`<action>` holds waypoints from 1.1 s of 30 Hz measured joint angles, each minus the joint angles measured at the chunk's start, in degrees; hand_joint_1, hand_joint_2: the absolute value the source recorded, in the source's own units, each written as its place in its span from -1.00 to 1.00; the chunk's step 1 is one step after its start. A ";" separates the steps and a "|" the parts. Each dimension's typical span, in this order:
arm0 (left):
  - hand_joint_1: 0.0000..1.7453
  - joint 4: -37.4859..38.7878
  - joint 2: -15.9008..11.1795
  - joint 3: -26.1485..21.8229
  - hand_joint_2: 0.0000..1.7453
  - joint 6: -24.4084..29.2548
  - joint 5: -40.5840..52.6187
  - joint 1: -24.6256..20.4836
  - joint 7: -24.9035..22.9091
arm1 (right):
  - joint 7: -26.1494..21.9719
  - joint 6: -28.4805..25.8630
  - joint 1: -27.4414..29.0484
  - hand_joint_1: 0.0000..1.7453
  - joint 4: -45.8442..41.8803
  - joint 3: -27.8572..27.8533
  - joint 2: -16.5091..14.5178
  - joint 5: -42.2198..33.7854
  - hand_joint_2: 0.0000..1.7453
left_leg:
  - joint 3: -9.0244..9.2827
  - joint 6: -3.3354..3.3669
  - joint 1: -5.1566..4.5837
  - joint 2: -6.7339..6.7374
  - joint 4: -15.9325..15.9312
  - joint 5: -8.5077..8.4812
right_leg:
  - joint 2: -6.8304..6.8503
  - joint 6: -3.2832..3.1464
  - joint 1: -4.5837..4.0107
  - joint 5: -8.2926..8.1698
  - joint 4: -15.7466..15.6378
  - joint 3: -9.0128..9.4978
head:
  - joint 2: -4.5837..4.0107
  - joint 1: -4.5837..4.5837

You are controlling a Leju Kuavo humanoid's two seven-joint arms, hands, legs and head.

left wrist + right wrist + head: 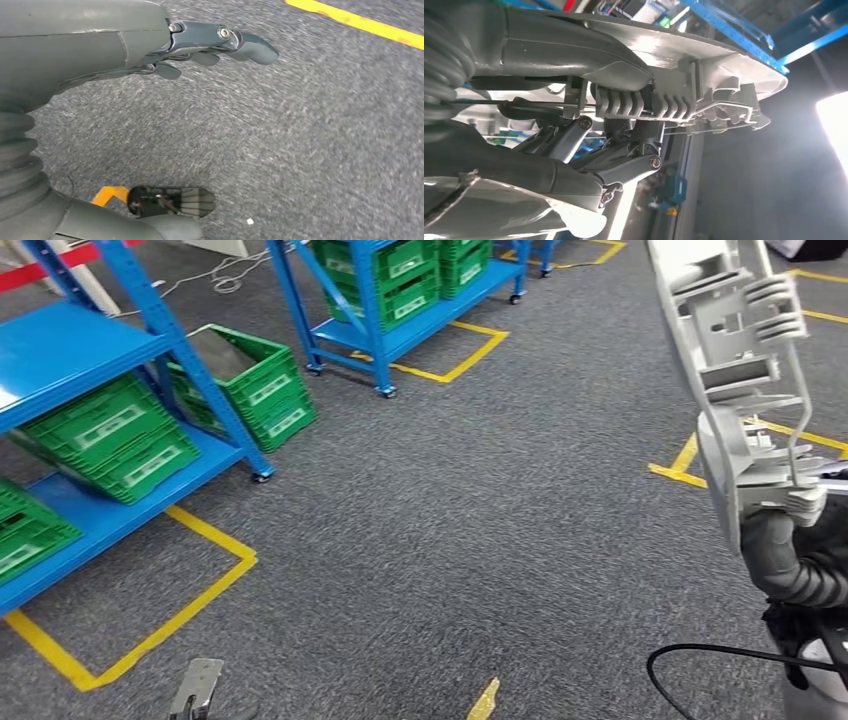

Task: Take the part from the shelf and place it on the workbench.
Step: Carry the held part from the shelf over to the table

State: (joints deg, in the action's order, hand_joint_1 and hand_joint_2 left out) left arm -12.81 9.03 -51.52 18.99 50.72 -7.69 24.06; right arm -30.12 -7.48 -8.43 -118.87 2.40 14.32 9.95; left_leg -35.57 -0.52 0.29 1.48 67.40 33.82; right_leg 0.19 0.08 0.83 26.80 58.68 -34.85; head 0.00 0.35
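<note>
Part (738, 360) top cut off, right hand (790, 550) below

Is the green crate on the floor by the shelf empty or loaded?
Loaded, as far as shown: the green crate tilts against the blue shelf, its open top showing something grey inside.

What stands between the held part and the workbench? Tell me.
Cannot say: the right hand holds the grey part aloft, but no workbench is visible. Ahead lie grey carpet and blue shelves.

Hidden and cut off — right side
Running off the top edge: the part (735, 350) — covering the right hand (790, 555) fingers gripping it.
</note>
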 joint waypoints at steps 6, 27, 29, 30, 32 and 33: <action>-1.00 0.00 -0.02 -0.08 1.00 -0.17 -0.09 0.08 0.00 | -0.06 0.01 0.37 1.00 -0.07 -0.21 0.01 0.03 1.00 | 0.61 2.15 -0.69 -2.84 -1.23 -3.69 | -3.86 -0.43 -0.63 -0.36 0.00 -0.04 | 0.00 0.02; -1.00 -0.04 -0.25 -0.49 1.00 -0.74 -0.16 0.31 0.20 | -0.18 -0.14 3.40 1.00 -1.44 -1.37 0.32 0.67 1.00 | 4.10 -0.07 0.14 3.27 -8.57 -4.82 | 0.84 1.58 1.07 0.62 1.30 -0.77 | 0.00 0.19; -1.00 -0.04 -0.15 -0.50 1.00 -0.80 -0.16 0.30 0.20 | -0.20 -0.14 3.50 1.00 -1.63 -1.39 0.32 0.73 1.00 | 2.89 -0.28 0.39 1.51 -5.33 -2.32 | -0.01 0.93 0.96 0.53 1.31 -0.83 | 0.00 0.06; -1.00 -0.04 -0.10 -0.50 1.00 -0.85 -0.14 0.32 0.20 | -0.22 -0.14 3.50 1.00 -1.74 -1.40 0.32 0.76 1.00 | 1.48 -0.21 0.39 0.36 -1.95 -0.40 | -0.43 0.72 0.80 0.48 1.30 -0.85 | 0.00 -0.04; -1.00 -0.04 -0.07 -0.50 1.00 -0.90 -0.10 0.44 0.20 | -0.26 -0.13 3.50 1.00 -1.86 -1.40 0.32 0.81 1.00 | -2.11 0.44 0.05 -0.68 5.80 2.80 | -1.50 0.41 0.27 0.41 1.30 -0.94 | 0.00 -0.16; -1.00 -0.04 -0.07 -0.51 1.00 -0.90 -0.10 0.50 0.20 | -0.26 -0.13 3.51 1.00 -1.87 -1.40 0.32 0.83 1.00 | -3.22 1.02 -0.30 -0.92 7.88 3.03 | -2.16 0.26 -0.05 0.38 1.30 -0.96 | 0.00 -0.15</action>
State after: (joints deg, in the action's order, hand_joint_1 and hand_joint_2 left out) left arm -12.85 8.96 -52.03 18.10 50.62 -7.19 24.26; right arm -30.38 -7.61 -4.92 -120.74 1.01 14.64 10.78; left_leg -38.79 0.50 0.00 0.56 75.27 36.86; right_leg -1.97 0.35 0.78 27.19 59.98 -35.81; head 0.00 0.20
